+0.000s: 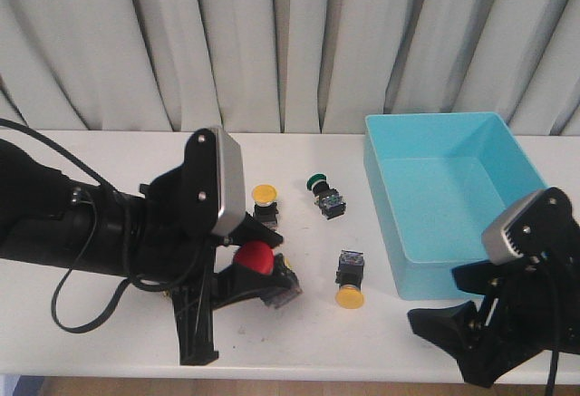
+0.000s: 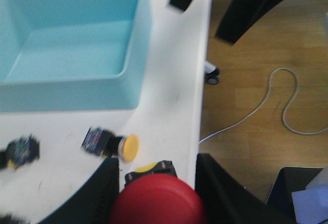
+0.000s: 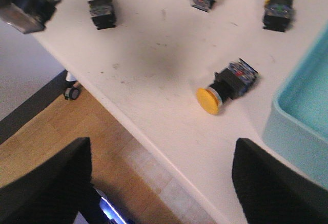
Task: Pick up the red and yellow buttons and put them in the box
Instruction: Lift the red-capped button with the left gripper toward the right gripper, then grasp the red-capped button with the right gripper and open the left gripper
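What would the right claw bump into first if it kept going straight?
Probably the yellow button lying on its side on the table beside the box. The open right claw points toward it, though depth is hard to judge.

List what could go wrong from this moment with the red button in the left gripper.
1. The left gripper holds the red button near its big cap, so it may slip or twist free during carry.
2. The way to the box passes over the yellow button lying on its side; a low pass could knock it.
3. The box's tall wall needs clearance, or the button hits it.
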Motion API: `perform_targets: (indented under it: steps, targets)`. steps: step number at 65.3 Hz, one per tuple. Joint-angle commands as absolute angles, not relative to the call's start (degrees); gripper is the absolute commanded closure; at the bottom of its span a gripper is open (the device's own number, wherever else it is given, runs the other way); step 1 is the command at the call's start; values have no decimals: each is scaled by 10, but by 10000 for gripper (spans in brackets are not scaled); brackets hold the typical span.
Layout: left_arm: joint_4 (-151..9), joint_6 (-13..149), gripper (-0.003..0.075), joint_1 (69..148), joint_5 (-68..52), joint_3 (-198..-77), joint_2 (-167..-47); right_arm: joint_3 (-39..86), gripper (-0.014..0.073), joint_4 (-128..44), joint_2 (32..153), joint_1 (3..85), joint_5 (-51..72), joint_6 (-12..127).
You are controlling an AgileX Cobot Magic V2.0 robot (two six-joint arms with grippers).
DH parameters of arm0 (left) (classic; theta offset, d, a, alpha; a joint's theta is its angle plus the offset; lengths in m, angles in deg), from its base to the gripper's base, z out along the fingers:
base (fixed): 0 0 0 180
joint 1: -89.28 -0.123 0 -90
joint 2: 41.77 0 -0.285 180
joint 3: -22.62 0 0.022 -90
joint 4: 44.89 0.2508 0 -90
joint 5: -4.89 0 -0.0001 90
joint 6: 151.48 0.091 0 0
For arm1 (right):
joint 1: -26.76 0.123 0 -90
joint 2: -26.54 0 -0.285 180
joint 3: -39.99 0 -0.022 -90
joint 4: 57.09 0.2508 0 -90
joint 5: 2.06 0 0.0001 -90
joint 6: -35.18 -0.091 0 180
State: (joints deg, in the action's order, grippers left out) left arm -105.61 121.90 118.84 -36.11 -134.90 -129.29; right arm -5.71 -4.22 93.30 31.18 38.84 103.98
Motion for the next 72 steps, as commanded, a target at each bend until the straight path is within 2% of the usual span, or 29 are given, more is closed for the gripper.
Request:
perform_targets:
  steps: [1, 7, 27, 53, 62, 72]
  targets:
    - [-1132, 1298, 554, 1189, -386, -1362, -1283, -34, 62, 26, 941, 311, 412, 1125]
    - [-1154, 1355, 554, 1189, -400, -1362, -1283, -11, 76, 28, 952, 329, 435, 1159]
    - [-1193, 1429, 554, 1189, -442, -1362, -1283, 81, 85, -52, 1014, 484, 393, 1264]
    - [-1217, 1430, 554, 1189, -473, -1362, -1283, 91, 97, 79, 1080, 538, 379, 1433]
    - [-1217, 1430, 554, 1189, -473, -1362, -1283, 91, 161, 80, 1086, 538, 385, 1433]
    - [-1217, 1430, 554, 1189, -473, -1362, -1283, 91, 295, 81, 1086, 538, 386, 1433]
